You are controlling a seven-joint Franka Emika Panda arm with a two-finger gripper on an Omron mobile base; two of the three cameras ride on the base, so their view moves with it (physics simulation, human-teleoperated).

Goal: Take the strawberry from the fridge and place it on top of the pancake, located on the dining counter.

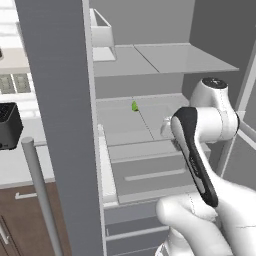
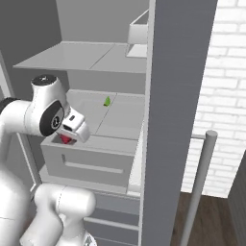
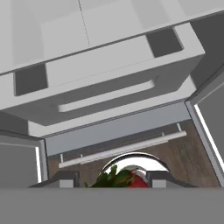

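The gripper fingers clamp the strawberry in front of the open fridge. Next, I judge: back clear and carry it to the pancake.

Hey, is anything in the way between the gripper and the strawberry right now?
Nothing visible: the small red strawberry with green leaves sits between the two-finger gripper's dark tips, in front of the open grey fridge.
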